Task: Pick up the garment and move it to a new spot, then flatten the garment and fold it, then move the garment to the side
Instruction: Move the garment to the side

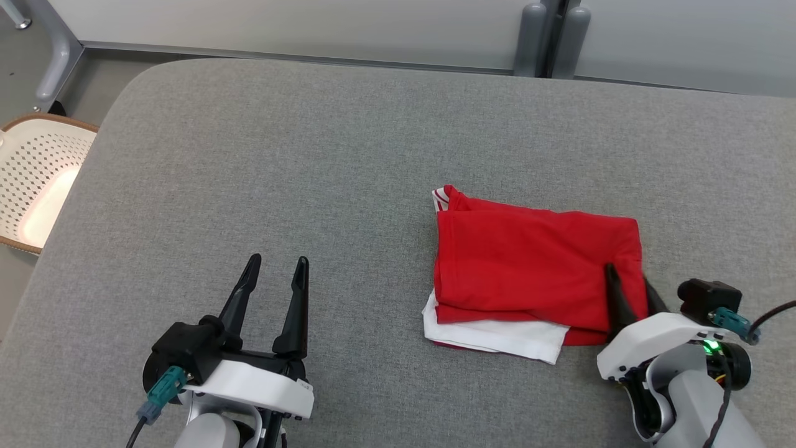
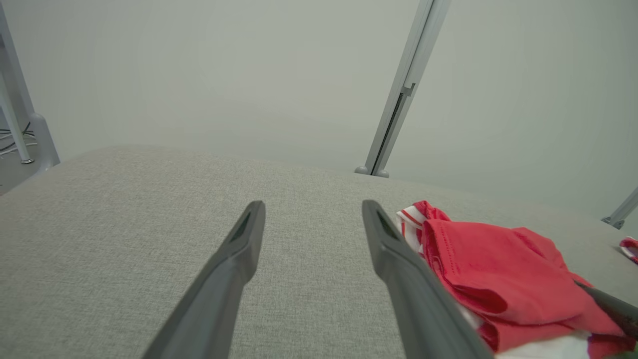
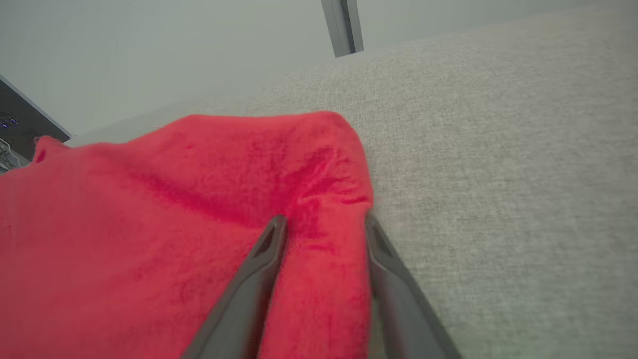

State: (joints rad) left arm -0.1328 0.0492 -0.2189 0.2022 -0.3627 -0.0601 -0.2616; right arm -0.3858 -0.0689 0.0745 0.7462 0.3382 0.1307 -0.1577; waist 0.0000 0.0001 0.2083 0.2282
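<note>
**1. Left hand** (image 1: 278, 258), nearest, 7 o'clock. Its two dark fingers are spread wide with nothing between them, over bare grey worktop (image 1: 311, 155). The forearm is cut off by the bottom edge.

**2. Right hand** (image 1: 628, 274), 4 o'clock. The fingertips are down on the garment's near right corner. The fingers stand part-way apart, one on top of the cloth and the other at its right edge, with a ridge of red between them. I cannot tell whether they pinch it. The tips are half sunk in the fabric and hard to make out.

**3. Garment** (image 1: 535, 261), 3 to 4 o'clock of the worktop's middle. It is red and lies flat, folded to a rough rectangle. A white layer (image 1: 497, 336) pokes out under the near edge, and striped trim (image 1: 440, 199) shows at the far left corner. The top fold hides the lower layers.

**4. Open room.** There is broad bare surface at 9, 10 and 12 o'clock of the garment. There is less at 3 o'clock, where the worktop is cut off. Its far left corner is rounded.

**5. Basket** (image 1: 43, 162), 9 o'clock, off the worktop's left edge and lower. It is pale and perforated, with a brown rim. It is partly cut off, and its contents cannot be made out.

**6. Two grey posts** (image 1: 550, 37), farthest, 12 to 1 o'clock, beyond the far edge.
</note>
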